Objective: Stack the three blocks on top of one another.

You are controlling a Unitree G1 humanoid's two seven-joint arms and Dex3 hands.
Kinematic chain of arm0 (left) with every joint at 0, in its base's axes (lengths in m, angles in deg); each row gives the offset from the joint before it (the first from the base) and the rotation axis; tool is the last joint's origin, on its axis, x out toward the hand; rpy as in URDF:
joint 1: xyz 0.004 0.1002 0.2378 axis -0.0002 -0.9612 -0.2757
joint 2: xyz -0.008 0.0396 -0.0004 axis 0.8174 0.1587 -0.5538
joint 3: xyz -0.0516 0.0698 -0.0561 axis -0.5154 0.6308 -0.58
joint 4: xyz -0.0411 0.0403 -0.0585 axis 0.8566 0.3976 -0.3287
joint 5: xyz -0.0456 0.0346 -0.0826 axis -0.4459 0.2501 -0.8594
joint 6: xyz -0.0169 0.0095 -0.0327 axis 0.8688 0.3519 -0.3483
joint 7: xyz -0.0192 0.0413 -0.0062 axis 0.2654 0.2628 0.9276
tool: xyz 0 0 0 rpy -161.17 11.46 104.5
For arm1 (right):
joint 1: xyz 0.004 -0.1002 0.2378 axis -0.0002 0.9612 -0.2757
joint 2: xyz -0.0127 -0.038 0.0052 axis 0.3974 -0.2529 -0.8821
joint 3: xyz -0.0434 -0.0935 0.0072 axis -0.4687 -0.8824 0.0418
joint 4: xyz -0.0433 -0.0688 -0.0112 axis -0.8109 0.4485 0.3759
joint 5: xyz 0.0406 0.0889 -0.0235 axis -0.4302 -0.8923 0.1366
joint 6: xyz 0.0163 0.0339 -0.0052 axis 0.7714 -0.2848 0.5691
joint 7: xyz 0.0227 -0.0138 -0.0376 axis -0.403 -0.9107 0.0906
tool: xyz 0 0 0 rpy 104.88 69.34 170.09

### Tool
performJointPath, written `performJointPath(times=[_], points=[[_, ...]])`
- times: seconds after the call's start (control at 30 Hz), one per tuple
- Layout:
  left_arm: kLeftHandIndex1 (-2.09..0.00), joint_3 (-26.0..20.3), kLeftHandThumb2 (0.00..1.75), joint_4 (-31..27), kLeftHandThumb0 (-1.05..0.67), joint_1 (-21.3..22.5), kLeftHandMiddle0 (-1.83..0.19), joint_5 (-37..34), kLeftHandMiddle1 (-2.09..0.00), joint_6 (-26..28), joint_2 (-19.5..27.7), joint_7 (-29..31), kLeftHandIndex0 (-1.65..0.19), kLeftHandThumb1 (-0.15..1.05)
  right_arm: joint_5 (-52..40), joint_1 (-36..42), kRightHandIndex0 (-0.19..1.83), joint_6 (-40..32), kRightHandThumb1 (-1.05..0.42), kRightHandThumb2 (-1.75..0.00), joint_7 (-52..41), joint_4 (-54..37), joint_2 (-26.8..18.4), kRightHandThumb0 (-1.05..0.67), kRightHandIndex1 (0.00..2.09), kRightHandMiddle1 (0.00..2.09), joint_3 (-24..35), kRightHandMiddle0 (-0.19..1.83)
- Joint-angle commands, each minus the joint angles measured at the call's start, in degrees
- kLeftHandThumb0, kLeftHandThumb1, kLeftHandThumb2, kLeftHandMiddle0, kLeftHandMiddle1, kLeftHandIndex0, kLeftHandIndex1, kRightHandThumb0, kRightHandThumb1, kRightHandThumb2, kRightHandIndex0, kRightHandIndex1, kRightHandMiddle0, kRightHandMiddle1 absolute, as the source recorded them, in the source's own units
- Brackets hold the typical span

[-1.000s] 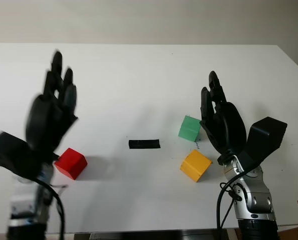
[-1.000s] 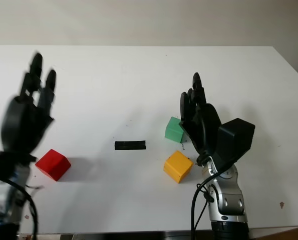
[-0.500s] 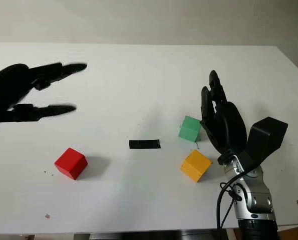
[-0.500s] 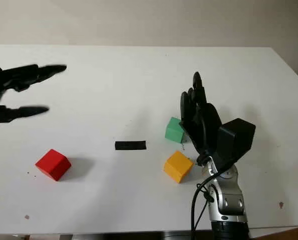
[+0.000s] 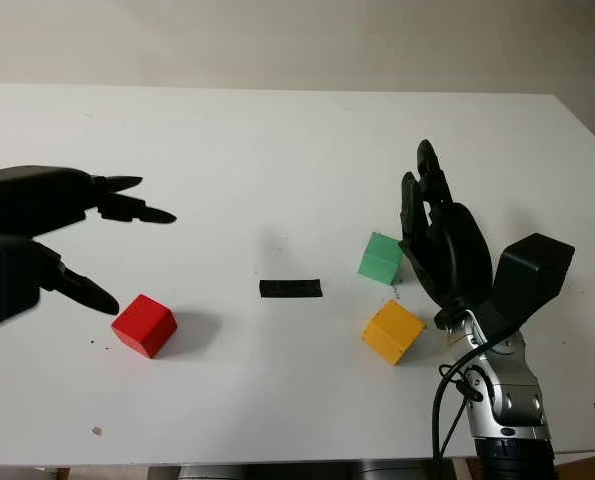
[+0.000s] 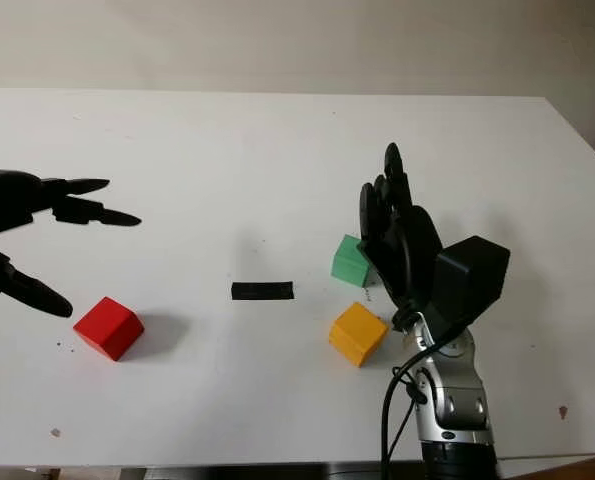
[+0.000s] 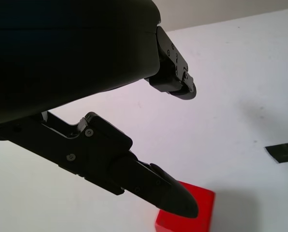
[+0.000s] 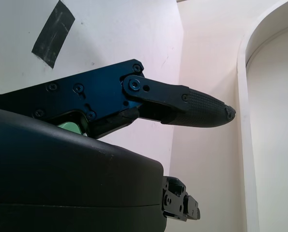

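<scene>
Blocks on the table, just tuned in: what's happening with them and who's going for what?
Nothing is stacked yet. The red block, green block and yellow block all sit apart on the white table, with a strip of black tape between them. The left hand is open and hovers just beside the red block, fingers pointed toward it. The right hand is open, raised beside the green and yellow blocks, holding nothing.

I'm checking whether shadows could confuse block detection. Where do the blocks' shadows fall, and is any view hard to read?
Left eye view: the red block casts a soft shadow to its right on the table; the yellow block and green block cast fainter ones. Left wrist view: the left hand, open beside the red block, is a dark silhouette. Right wrist view: the open right hand hides most of the green block.
</scene>
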Motion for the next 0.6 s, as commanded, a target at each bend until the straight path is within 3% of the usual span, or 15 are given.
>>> performJointPath(times=[0.0,0.27,0.57], points=[[-0.05,0.63,0.06,-0.48,-0.79,-1.33,0.03,1.2,-0.04,-1.55,-0.45,-1.19,-0.41,0.83,0.31,-0.5,-0.19,0.34,-1.05,-0.63,0.2,-1.32,-0.22,-0.72,0.0,0.0,-0.27,-0.19],[-0.05,3.15,0.05,-0.35,-0.81,-4.2,0.08,5.03,-0.04,-3.2,-1.54,-2.87,-0.4,0.82,-0.26,-0.14,-0.19,0.0,-1.05,-0.62,0.45,-1.59,-0.14,-0.73,0.0,0.0,0.03,-0.19],[-0.04,6.07,0.06,-1.44,-0.82,-5.66,0.13,7.67,-0.04,-0.95,-1.43,-0.89,-0.37,0.84,-0.31,0.16,-0.19,-0.39,-1.05,-0.63,0.37,-2.14,-0.43,-0.71,0.0,0.0,0.24,-0.19]])
